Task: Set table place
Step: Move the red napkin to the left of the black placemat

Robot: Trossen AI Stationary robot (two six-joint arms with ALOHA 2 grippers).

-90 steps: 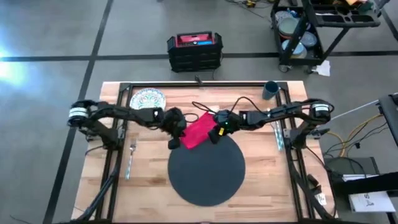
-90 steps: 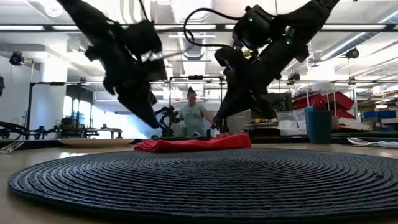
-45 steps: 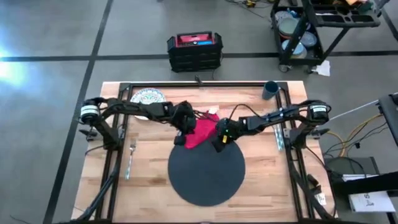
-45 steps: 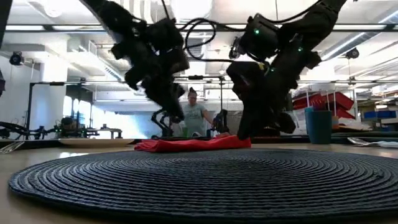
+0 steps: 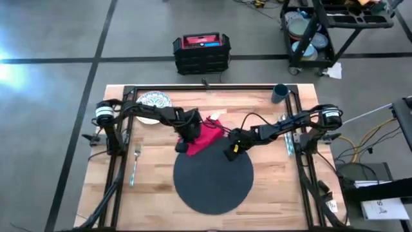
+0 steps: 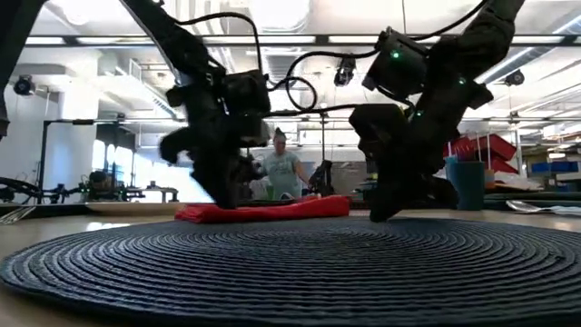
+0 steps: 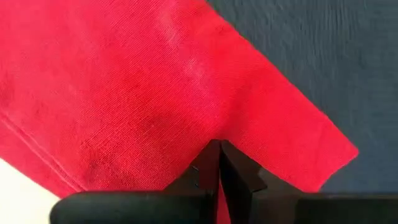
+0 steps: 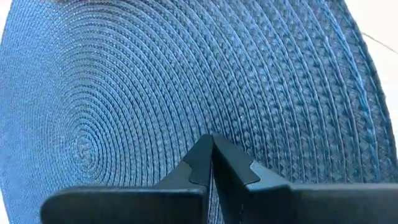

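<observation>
Wooden table [image 5: 270,193]: light planks, black rail frame along its edges.
Mat [image 5: 214,176]: round, dark grey, woven in rings, lay at the table's middle toward the near edge.
Napkin [image 5: 205,136]: red cloth, lay flat at the mat's far rim, 1 corner overlapping the mat.
Left gripper [image 5: 185,143]: lowered onto the napkin's left edge; fingers [image 7: 208,168] pressed together, their tips against the red cloth; whether cloth was pinched between them could not be told.
Right gripper [image 5: 230,153]: down at the mat's far right rim, just beside the napkin; fingers [image 8: 202,163] drawn together over the weave, nothing between them.
Plate [image 5: 152,102]: white with coloured pattern, at the far left of the table.
Fork [image 5: 136,164]: silver, on the left side, well apart from the mat.
Cup [image 5: 280,93]: dark blue, upright at the far right corner.
Other cutlery [image 5: 288,140]: silver, by the right rail; pieces not distinguishable.
Person [image 6: 285,170]: stood in the room beyond the table.
</observation>
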